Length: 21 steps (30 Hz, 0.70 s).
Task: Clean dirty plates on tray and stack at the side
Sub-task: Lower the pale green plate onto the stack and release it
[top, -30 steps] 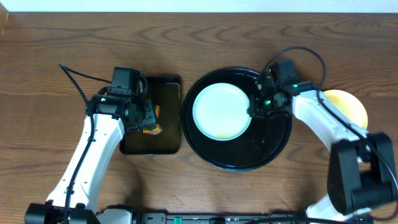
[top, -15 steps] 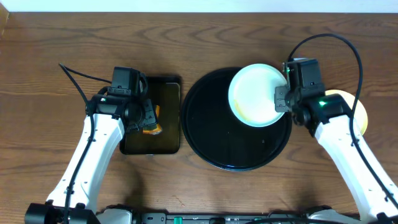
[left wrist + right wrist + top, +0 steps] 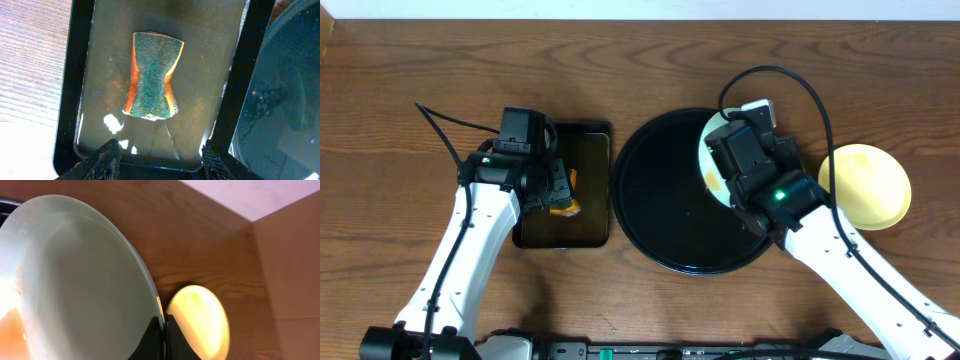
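Note:
My right gripper (image 3: 162, 332) is shut on the rim of a pale mint-blue plate (image 3: 75, 285) and holds it tilted over the right part of the big round black tray (image 3: 660, 215). In the overhead view the plate (image 3: 712, 150) is mostly hidden under the right arm, with an orange-brown smear at its edge. A pale yellow plate (image 3: 868, 186) lies on the table right of the tray; it also shows in the right wrist view (image 3: 197, 322). My left gripper (image 3: 160, 157) is open above the near end of a rectangular black tray. A third plate is not in view.
The rectangular black tray (image 3: 595, 140) holds shallow liquid and an orange sponge with a green scrub face (image 3: 152, 75); the sponge (image 3: 565, 205) lies left of the round tray. The wooden table (image 3: 400, 80) extends all round. A cable (image 3: 440, 125) loops at the left arm.
The right gripper lifted the mint-blue plate off the tray's middle, carried it right, then tilted it on edge over the tray's right side. The left arm has not moved.

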Available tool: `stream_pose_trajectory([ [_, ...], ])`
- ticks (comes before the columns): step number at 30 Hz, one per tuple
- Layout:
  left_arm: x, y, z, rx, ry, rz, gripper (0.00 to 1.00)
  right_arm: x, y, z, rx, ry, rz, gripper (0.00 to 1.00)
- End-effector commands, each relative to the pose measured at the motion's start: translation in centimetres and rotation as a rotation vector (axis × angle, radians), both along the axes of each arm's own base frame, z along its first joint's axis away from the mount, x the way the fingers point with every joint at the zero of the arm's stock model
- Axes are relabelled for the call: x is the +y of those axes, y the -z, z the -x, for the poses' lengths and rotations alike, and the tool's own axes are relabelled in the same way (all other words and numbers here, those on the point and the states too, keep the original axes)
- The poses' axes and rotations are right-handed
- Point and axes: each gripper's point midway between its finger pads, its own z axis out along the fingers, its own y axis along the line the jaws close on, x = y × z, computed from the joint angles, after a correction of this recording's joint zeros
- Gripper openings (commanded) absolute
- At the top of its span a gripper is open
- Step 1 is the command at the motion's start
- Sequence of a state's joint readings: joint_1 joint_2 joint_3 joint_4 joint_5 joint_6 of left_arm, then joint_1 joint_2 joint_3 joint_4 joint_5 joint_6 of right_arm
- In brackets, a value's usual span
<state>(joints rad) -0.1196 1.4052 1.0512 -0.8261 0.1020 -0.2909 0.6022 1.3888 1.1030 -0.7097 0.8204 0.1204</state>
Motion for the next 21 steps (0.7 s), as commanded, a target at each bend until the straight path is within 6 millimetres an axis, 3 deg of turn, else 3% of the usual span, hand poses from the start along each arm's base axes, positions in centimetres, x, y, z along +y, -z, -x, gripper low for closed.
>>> stream_pose_trajectory([
  [1, 0.00, 0.41, 0.33, 0.012, 0.003, 0.000, 0.55, -1.15, -1.68, 0.14, -0.066, 0.050, 0.081, 0.01],
  [18, 0.00, 0.41, 0.32, 0.011, 0.003, 0.001, 0.55, -1.84, -2.33, 0.19, -0.082, 0.068, 0.135, 0.01],
  [21, 0.00, 0.41, 0.33, 0.012, 0.003, 0.000, 0.55, -1.58, -1.56, 0.04, -0.076, 0.079, 0.050, 0.01],
])
